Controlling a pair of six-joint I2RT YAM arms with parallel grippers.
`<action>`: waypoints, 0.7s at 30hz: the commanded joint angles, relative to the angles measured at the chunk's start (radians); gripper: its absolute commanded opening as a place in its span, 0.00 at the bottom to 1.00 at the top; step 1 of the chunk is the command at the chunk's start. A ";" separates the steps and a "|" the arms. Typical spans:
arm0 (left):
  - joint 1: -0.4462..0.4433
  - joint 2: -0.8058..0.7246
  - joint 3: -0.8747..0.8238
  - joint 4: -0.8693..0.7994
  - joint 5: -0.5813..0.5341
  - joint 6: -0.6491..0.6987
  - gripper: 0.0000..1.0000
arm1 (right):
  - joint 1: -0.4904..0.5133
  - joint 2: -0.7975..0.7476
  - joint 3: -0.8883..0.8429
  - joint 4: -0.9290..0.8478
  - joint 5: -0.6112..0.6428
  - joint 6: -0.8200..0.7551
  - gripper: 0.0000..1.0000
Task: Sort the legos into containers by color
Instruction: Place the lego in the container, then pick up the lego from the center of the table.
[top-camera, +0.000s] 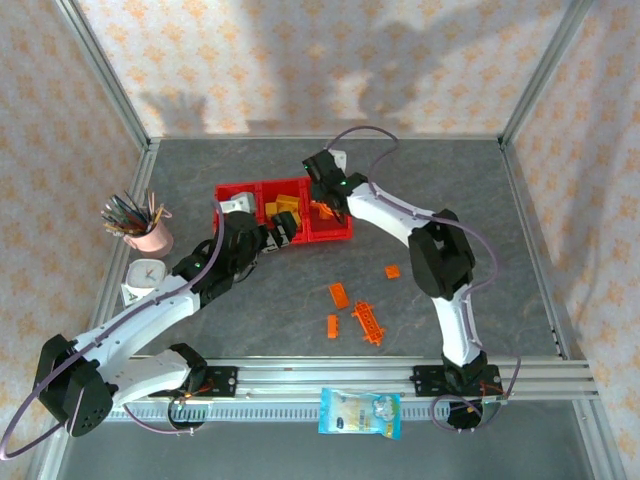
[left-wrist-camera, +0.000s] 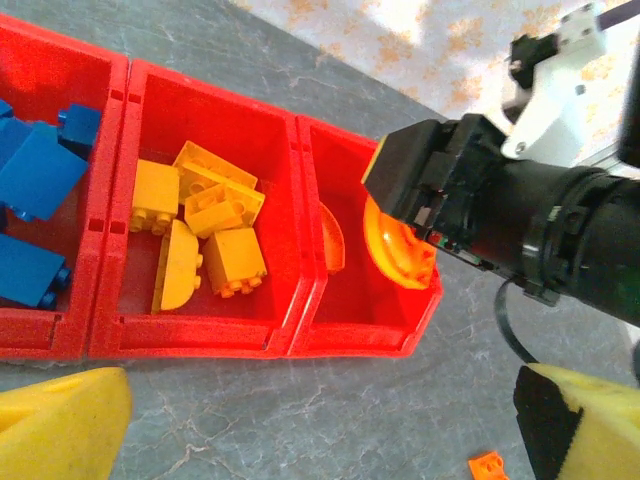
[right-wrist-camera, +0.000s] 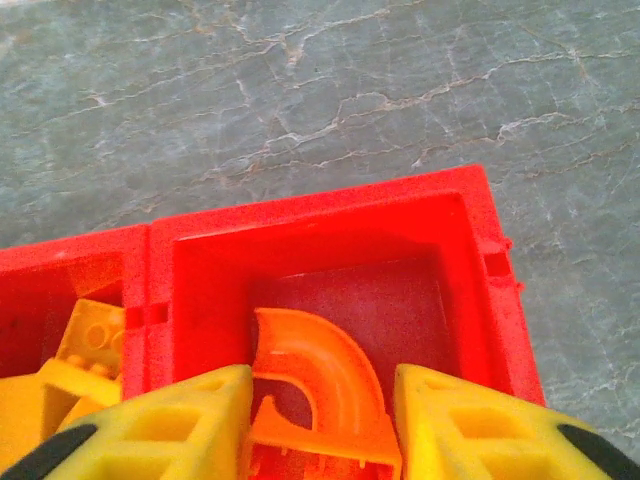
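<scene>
Grey surface (top-camera: 480, 180); I had right jaws grasping orange curve (right-wrist-camera: 330, 370) over end bin (right-wrist-camera: 330, 215), where orange goes. Left jaws gaped empty near middle bin (left-wrist-camera: 200, 345), idle.

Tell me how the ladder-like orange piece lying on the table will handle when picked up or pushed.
The ladder-like orange piece looks like moulded plastic, so probably stiff and light. It lies flat on the table, so it should slide rather than roll. Being long and narrow, it may swivel if pinched near one end.
</scene>
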 joint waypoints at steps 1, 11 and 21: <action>0.014 -0.001 0.035 0.011 -0.015 0.025 0.99 | -0.009 0.001 0.059 -0.042 0.042 -0.007 0.44; 0.015 -0.020 0.014 -0.001 0.035 0.018 0.99 | -0.028 -0.308 -0.302 0.057 0.076 0.013 0.60; -0.027 -0.026 -0.050 0.059 0.098 -0.026 0.99 | -0.116 -0.633 -0.735 0.068 0.011 0.057 0.73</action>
